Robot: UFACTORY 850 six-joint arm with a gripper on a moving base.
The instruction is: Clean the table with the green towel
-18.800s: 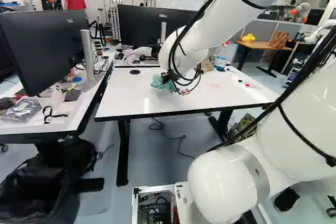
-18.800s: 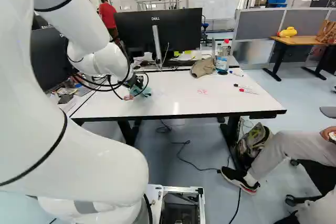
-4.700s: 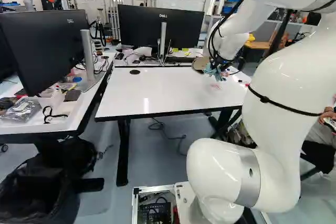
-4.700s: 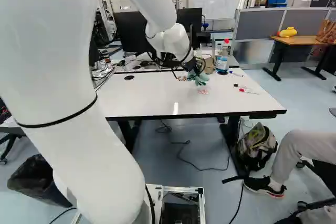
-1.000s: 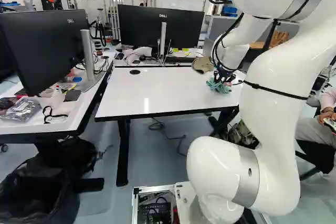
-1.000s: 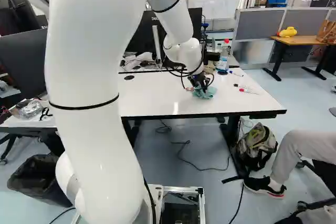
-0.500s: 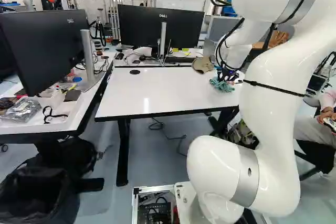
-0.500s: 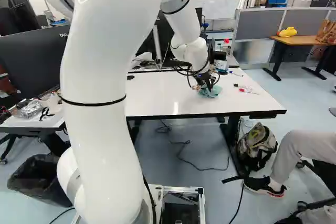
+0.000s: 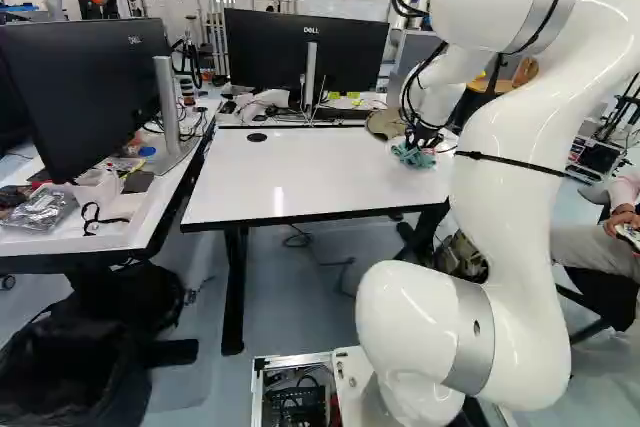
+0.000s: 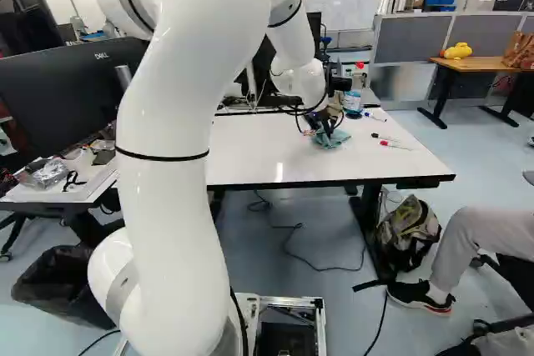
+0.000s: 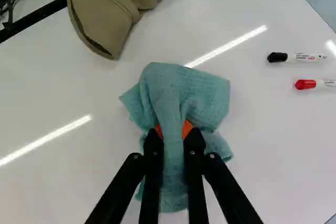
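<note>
- My gripper (image 11: 172,132) was clenched on a bunched fold of the green towel (image 11: 202,93), which stood up between my orange pads; the rest spread ahead of and beside them, seemingly on the table (image 11: 283,156).
- I had only that narrow fold, so a long drag might have pulled it free, or balled the cloth up and left streaks unwiped.
- With my tips so low, pressing too hard could have scraped the top through thin cloth; too light, and the towel would merely have skimmed.
- A sweep to my right risked rolling the black-capped marker (image 11: 296,57) and the red-capped marker (image 11: 315,84) off the edge (round things do love an edge).
- Reaching farther ahead, I could have snagged the tan cap (image 11: 107,3) or knocked the bottle (image 10: 352,102) beyond my gripper.
</note>
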